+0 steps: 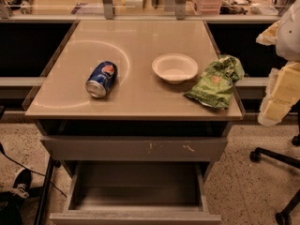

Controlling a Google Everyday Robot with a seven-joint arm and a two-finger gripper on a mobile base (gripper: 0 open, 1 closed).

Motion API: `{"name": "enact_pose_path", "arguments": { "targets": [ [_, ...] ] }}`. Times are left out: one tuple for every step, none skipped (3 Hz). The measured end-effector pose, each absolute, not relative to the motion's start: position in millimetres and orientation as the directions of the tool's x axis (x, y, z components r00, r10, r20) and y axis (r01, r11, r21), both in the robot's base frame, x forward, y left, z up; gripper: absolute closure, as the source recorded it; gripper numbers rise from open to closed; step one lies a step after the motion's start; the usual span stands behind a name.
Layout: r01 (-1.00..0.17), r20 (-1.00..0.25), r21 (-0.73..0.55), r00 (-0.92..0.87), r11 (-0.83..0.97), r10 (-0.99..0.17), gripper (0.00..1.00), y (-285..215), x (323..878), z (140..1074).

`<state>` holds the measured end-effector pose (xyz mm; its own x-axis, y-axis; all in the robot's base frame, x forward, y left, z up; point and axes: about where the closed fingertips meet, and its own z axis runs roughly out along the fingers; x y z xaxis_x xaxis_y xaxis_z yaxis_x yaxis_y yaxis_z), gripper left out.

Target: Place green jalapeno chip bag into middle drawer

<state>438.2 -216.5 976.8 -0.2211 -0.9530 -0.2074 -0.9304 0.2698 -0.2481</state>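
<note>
Light-green crumpled foil identifies the green jalapeno chip bag [215, 81], which is located on the beige worktop [140, 36] at the front right corner, close against the right edge. No part of the placement has been completed: the bag is neither grasped nor lifted. The middle drawer [136, 217], a wide, shallow grey metal drawer, is found pulled out below the front edge with its floor bare, so opening is judged unnecessary. The pale gripper [276, 104] is positioned beyond the right edge of the worktop, apart from the bag. The bag is not held by it, and the gripper is set wide open. Approach, grasp, lift, transfer over the front edge and release into the drawer remain to be done.

Inventory:
- One chip bag.
- One white round bowl [175, 68], just beside the bag, toward the middle.
- One blue soda can [101, 79], laid on its side toward the front left corner.
- One open drawer.
- One closed flat grey drawer front [136, 148] with pale scratch marks, between the worktop and the open drawer.
</note>
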Motion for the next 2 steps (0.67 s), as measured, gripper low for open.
{"name": "enact_pose_path", "arguments": {
  "targets": [
    [-0.926,-0.205,-0.258,-0.228,0.277,-0.952,0.0,-217.8,443.9,978.2],
    [-0.917,-0.174,-0.241,-0.28,0.316,-0.944,0.0,-231.8,489.8,951.0]
  ]
}}
